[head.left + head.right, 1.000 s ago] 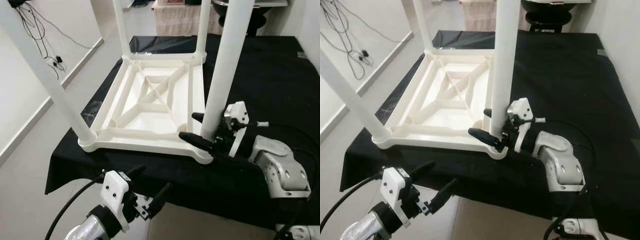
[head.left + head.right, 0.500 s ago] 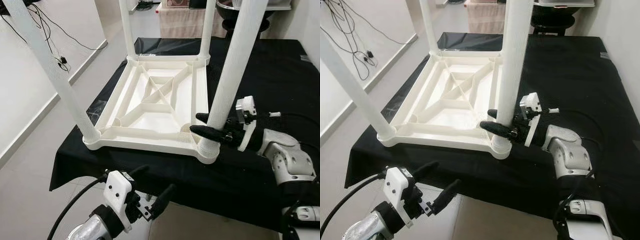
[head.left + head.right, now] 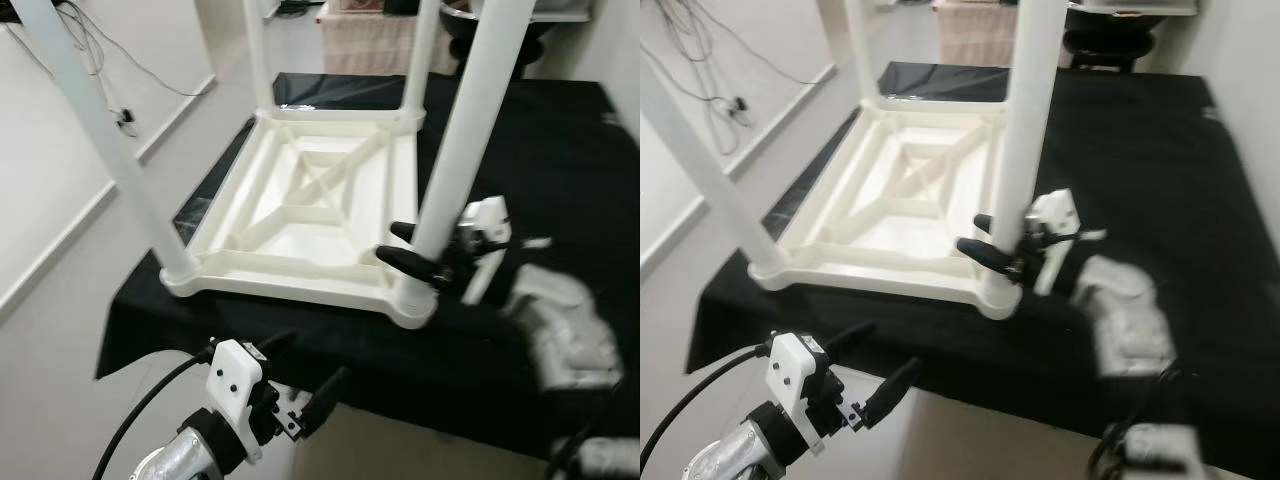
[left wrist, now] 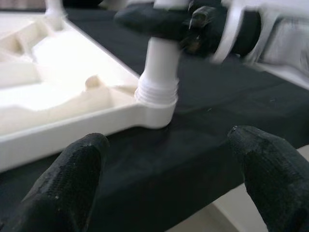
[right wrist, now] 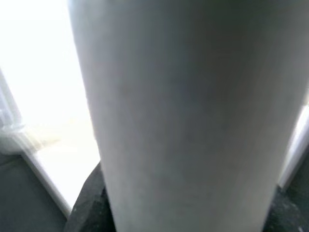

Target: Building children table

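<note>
Nearest the camera, the left gripper [image 3: 300, 385] is held just in front of the front edge of the black-clothed work surface [image 3: 560, 140], its two fingers spread apart and holding nothing. Just beyond, the white children's table top [image 3: 300, 215] lies upside down on the cloth, its ribbed underside facing up and a leg standing in each corner. The near right leg [image 3: 455, 150] is straddled low down by the right gripper [image 3: 408, 246], one black finger on each side just above the threaded collar [image 4: 157, 92]; whether the fingers are pressed against the leg cannot be told. The step in hand is judged to be the seating of this leg in its corner socket. To be done well, the leg should be kept upright and turned squarely about its own axis, so the thread is not crossed, and the top should be kept from sliding across the cloth. Farther back, the two rear legs [image 3: 255, 55] are seen standing in their sockets.
</note>
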Motion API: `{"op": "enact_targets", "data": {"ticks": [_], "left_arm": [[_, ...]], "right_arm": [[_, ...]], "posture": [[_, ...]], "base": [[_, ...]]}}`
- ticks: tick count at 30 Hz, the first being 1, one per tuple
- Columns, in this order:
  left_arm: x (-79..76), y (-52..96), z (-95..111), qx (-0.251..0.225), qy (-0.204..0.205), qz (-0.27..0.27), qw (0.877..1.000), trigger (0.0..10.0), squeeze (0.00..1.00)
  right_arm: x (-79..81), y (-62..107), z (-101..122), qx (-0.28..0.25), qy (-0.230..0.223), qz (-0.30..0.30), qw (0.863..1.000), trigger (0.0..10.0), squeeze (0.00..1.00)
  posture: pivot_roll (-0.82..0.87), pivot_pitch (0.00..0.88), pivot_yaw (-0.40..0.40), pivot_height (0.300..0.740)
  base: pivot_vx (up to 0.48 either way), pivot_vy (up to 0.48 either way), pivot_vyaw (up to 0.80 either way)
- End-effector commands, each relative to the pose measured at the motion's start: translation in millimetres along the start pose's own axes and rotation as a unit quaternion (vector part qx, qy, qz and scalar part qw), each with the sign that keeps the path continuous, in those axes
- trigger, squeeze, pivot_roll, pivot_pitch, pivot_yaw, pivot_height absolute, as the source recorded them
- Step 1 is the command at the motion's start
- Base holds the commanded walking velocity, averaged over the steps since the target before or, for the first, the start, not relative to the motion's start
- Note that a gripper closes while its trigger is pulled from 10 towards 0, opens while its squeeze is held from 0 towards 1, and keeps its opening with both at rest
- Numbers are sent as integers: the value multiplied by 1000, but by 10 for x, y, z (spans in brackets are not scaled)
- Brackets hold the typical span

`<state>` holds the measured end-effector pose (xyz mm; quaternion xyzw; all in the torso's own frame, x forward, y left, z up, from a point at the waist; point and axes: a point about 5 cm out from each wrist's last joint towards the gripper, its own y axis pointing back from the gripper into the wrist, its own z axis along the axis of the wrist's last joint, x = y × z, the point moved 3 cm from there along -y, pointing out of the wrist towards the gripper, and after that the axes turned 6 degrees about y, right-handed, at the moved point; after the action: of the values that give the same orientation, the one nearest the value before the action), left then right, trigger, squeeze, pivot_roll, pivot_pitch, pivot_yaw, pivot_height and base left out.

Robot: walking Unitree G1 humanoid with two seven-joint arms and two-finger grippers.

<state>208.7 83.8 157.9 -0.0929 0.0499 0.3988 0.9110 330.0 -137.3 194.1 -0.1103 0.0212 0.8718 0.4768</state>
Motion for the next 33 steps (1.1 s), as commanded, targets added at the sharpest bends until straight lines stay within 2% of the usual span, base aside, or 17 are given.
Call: {"op": "enact_targets", "data": {"ticks": [1,2,3,8,9,10,11,13,14,19,22,23,24,25,28,32,33], "left_arm": [[17,43,-12,9,1,2,1000,10000,0],[22,41,-12,10,1,0,1000,10000,0],[26,36,-14,11,2,-3,1000,10000,0],[24,20,-24,13,3,-8,1000,10000,0],[25,17,-25,12,3,-7,1000,10000,0],[25,17,-25,12,3,-7,1000,10000,0],[26,10,-24,10,4,-6,1000,10000,0],[26,10,-24,10,4,-6,1000,10000,0],[24,8,-24,10,4,-6,1000,10000,0],[13,2,-30,11,6,-10,1000,10000,0],[11,2,-32,11,7,-11,1000,10000,0],[11,3,-35,11,6,-10,1000,10000,0],[10,4,-37,11,6,-10,1000,10000,0],[10,4,-37,11,6,-10,1000,10000,0],[8,9,-41,12,6,-9,1000,10000,0],[6,14,-49,12,7,-8,1000,10000,0],[3,14,-50,13,6,-9,1000,10000,0]], "right_arm": [[101,54,-340,85,-22,-18,996,0,0],[338,63,-355,92,-17,-24,995,0,0],[447,42,-322,87,-10,-19,996,0,0],[443,-27,-288,78,-3,-2,997,118,0],[417,-42,-269,75,-4,-2,997,10000,0],[417,-42,-269,75,-4,-2,997,10000,0],[408,-76,-219,63,-13,19,998,10000,145],[408,-76,-219,63,-13,19,998,10000,145],[421,-94,-152,50,-25,37,998,10000,1000],[304,-149,178,-22,-26,130,991,10000,1000],[284,-137,222,-30,-20,157,987,10000,1000],[290,-107,248,-31,-4,200,979,10000,243],[303,-63,272,-31,7,248,968,10000,0],[303,-63,272,-31,7,248,968,10000,0],[315,13,296,-26,22,320,947,10000,0],[244,9,313,-24,10,349,937,10000,0],[220,7,313,-22,9,360,933,6902,0]], "posture": [[24,193,65,740],[20,188,74,740],[14,183,79,740],[13,183,70,740],[12,183,69,740],[12,183,69,740],[14,181,68,740],[14,181,68,740],[14,180,68,740],[16,176,72,740],[22,175,71,740],[25,173,69,740],[28,171,67,740],[28,171,67,740],[32,169,67,740],[46,163,67,740],[53,161,67,740]], "base": [[0,0,0],[0,0,0],[0,0,0],[0,0,0],[0,0,0],[0,0,0],[0,0,0],[0,0,0],[0,0,0],[0,0,0],[0,0,0],[0,0,0],[0,0,0],[0,0,0],[0,0,0],[0,0,0],[0,0,0]]}}
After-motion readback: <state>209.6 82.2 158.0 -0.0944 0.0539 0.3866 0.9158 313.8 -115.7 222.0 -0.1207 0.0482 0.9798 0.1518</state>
